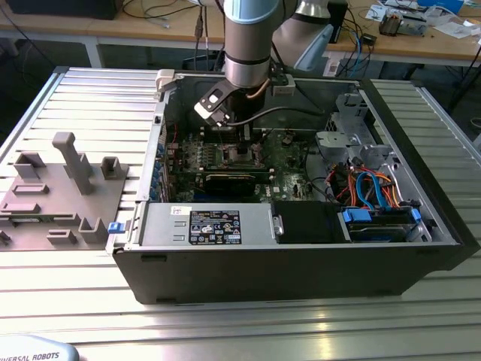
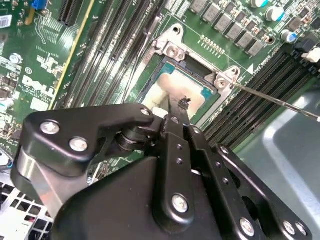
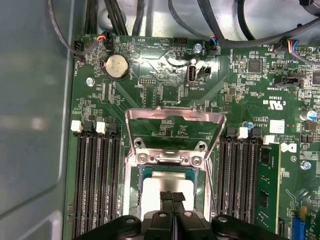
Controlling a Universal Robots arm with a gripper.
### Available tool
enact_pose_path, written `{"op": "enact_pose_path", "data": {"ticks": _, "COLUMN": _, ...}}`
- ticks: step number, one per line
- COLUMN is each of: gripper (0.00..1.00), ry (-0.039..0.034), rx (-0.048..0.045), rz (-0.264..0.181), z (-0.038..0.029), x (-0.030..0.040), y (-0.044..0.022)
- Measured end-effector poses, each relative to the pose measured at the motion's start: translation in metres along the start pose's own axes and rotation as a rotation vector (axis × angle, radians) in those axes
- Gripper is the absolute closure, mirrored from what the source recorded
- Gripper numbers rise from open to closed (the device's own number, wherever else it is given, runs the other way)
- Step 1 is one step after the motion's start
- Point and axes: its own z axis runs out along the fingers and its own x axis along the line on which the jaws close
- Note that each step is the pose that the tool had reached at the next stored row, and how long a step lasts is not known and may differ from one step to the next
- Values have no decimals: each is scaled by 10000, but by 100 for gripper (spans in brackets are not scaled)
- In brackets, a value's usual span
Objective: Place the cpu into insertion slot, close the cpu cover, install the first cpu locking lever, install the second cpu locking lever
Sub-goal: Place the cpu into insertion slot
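The computer case (image 1: 301, 263) is laid open on the tabletop (image 1: 225, 323), with a fixture tray (image 1: 60, 195) set beside it on the exterior view's left. Inside the case, the motherboard (image 1: 293, 162) is placed at the back, with a power supply (image 1: 210, 226) in front of it. The cpu (image 3: 167, 182) is seated in the insertion slot (image 3: 131, 197), which is flanked on both sides by memory slots (image 3: 97, 185). The cpu cover (image 3: 172, 114) is tilted up off the slot. The end effector (image 3: 172, 196) is held over the cpu.
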Motion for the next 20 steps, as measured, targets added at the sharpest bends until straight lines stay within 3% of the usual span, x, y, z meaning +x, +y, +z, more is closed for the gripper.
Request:
{"op": "enact_pose_path", "data": {"ticks": 1, "gripper": 89, "ry": 5, "rx": 121, "rz": 1, "z": 1, "x": -1, "y": 7}}
{"op": "enact_pose_path", "data": {"ticks": 2, "gripper": 89, "ry": 9, "rx": 359, "rz": 1, "z": 1, "x": -1, "y": 27}}
{"op": "enact_pose_path", "data": {"ticks": 3, "gripper": 89, "ry": 3, "rx": 444, "rz": -1, "z": -2, "x": -3, "y": 52}}
{"op": "enact_pose_path", "data": {"ticks": 11, "gripper": 89, "ry": 6, "rx": 464, "rz": 0, "z": -161, "x": -4, "y": 79}}
{"op": "enact_pose_path", "data": {"ticks": 20, "gripper": 89, "ry": 6, "rx": 464, "rz": -1, "z": -430, "x": -5, "y": 85}}
